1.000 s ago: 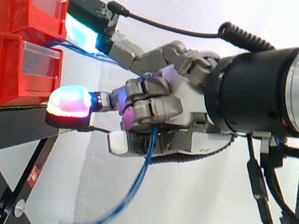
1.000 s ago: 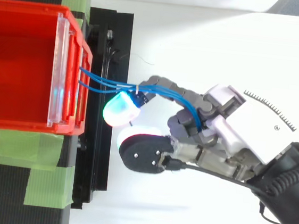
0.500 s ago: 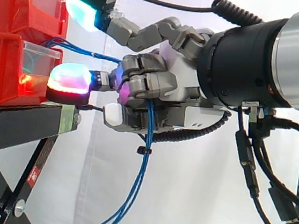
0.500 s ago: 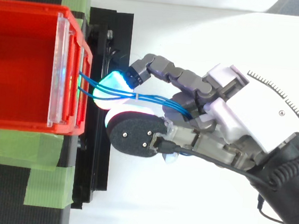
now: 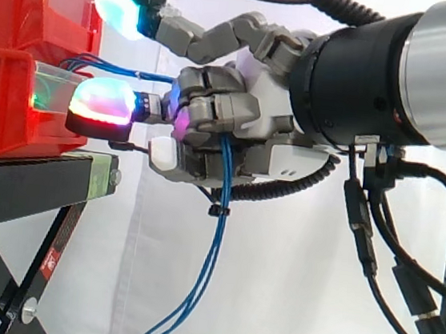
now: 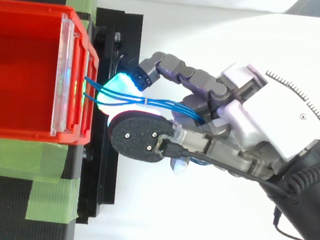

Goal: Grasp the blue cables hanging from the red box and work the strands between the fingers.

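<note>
Thin blue cables [image 5: 217, 215] leave the front of the red box [image 6: 22, 71] and run right into my hand [image 5: 219, 126], then hang down below it toward the floor. In the top view the strands [image 6: 156, 102] stretch from the box's lip to my curled fingers [image 6: 207, 110]. The hand is shut on the cables, with the strands passing between the curled fingers. One finger reaches out to the box with its glowing pad [image 5: 101, 105] close to the bin's clear front. Another pad [image 5: 120, 6] glows cyan-green above, near the upper bin.
Two red bins [image 5: 26, 56] are stacked on a black stand [image 5: 27, 189] at the left, with green tape [image 6: 24, 163] on the surface around them. A white curtain hangs behind. Open space lies under the hand, where the cables dangle.
The hand has moved left toward the bins and slightly up, bringing its glowing pads close to the box front. The cables stay held and now hang straighter below the hand.
</note>
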Controlling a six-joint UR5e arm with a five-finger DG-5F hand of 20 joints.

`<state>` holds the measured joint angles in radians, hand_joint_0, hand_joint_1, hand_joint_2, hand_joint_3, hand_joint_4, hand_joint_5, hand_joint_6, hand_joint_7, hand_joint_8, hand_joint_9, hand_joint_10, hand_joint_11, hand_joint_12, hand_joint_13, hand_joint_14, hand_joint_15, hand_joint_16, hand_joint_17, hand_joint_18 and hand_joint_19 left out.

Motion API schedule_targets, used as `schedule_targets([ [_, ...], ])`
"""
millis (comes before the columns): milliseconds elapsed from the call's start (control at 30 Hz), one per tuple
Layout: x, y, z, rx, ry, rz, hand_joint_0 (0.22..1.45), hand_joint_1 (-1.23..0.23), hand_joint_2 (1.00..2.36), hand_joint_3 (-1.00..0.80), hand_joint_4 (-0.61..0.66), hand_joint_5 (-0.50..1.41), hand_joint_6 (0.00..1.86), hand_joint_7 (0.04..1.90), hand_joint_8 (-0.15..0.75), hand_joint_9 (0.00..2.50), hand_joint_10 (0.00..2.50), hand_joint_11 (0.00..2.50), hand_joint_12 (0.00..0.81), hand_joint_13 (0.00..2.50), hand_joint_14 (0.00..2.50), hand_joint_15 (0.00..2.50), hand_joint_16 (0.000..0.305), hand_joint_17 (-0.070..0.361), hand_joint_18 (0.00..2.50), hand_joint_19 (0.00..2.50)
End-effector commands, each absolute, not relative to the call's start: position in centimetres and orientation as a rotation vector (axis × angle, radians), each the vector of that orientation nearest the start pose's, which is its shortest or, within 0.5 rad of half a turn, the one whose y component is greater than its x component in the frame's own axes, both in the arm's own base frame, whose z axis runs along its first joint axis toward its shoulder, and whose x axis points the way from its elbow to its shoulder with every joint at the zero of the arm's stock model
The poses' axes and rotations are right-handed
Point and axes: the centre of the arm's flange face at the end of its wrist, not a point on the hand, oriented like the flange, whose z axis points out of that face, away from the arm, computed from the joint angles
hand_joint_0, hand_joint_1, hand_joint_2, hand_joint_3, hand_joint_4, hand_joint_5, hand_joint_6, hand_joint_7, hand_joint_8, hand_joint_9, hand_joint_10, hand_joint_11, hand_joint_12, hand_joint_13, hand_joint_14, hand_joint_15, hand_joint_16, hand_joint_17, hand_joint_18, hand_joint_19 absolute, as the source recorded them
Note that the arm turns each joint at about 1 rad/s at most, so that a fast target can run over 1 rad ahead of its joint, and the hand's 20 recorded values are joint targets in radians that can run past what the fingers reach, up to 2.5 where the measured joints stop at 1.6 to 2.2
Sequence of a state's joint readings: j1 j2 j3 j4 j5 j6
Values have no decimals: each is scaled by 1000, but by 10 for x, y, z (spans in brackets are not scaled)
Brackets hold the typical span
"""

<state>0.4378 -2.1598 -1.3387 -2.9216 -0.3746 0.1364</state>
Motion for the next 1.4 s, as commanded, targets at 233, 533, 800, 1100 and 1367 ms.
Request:
schedule_targets([
  [233, 664, 59, 293, 1537, 665, 602, 833, -642, 1009, -812, 224, 254, 82, 1350, 524, 1955, 2500, 2500, 623, 1986, 2500, 1614, 246, 185, 2500, 585],
  [533, 656, 59, 292, 1565, 678, 596, 852, -648, 1012, -744, 217, 235, 151, 1343, 524, 1955, 2500, 2500, 623, 1986, 2500, 1614, 246, 185, 2500, 585],
  [800, 649, 59, 292, 1595, 674, 599, 867, -657, 1013, -703, 217, 205, 279, 1315, 524, 1955, 2500, 2500, 623, 1986, 2500, 1614, 246, 185, 2500, 585],
  [1100, 644, 59, 292, 1613, 677, 592, 883, -654, 1014, -693, 218, 185, 409, 1281, 524, 1955, 2500, 2500, 623, 1986, 2500, 1614, 246, 185, 2500, 585],
  [1367, 644, 51, 292, 1610, 679, 572, 868, -654, 1012, -738, 220, 180, 410, 1277, 524, 1955, 2500, 2500, 623, 1986, 2500, 1614, 246, 185, 2500, 585],
])
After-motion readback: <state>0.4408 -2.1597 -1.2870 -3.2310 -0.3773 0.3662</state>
